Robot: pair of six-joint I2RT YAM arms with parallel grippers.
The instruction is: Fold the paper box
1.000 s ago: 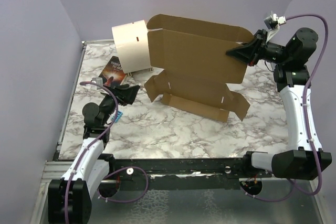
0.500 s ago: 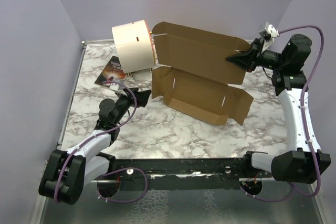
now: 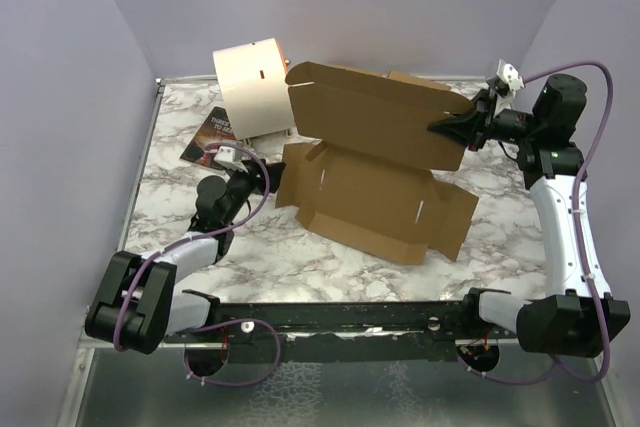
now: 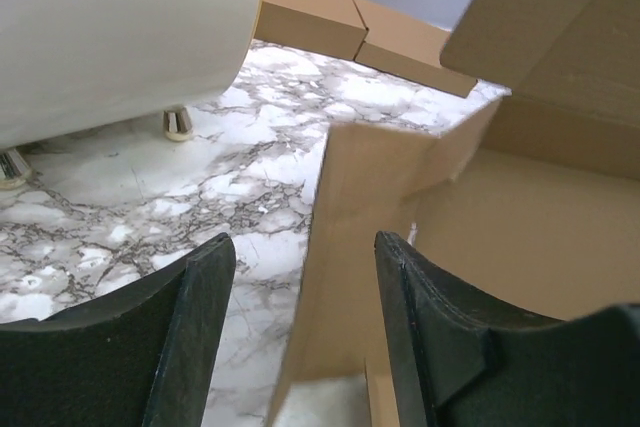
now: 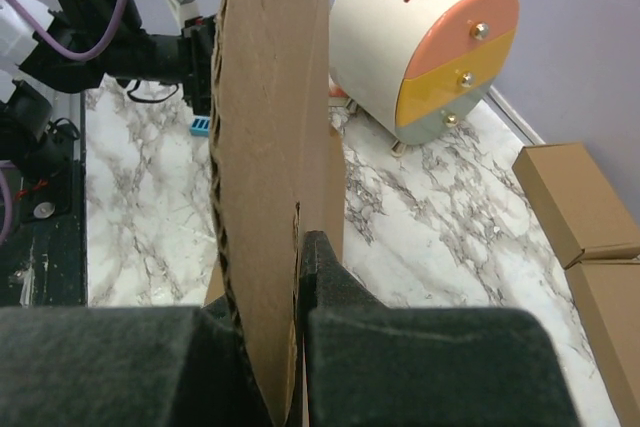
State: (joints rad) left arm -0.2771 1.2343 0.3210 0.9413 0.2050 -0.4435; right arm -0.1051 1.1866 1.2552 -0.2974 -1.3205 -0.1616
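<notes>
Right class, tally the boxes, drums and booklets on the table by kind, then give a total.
Big open box: 1
Small closed boxes: 2
Drum: 1
Booklet: 1
Total: 5

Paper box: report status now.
Right gripper shut on paper box lid edge. Left gripper open at its side flap. Lid raised, sides unfolded. Cream drum beside lid corner.
</notes>
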